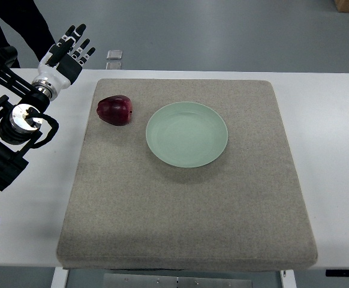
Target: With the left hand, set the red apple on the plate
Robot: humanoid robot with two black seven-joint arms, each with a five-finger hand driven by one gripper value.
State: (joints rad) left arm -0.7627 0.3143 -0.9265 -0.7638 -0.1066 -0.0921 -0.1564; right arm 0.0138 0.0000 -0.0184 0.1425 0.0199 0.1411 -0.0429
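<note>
A dark red apple (115, 110) lies on the grey mat, just left of a pale green plate (187, 134) that holds nothing. My left hand (72, 50) hovers over the table's far left corner, up and to the left of the apple and apart from it. Its fingers are spread and hold nothing. The left arm comes in from the left edge below the hand. No right arm shows.
A grey felt mat (186, 204) covers most of the white table (330, 120). A small silvery object (115, 54) lies past the table's far edge. A person's dark legs (18, 27) stand at the top left.
</note>
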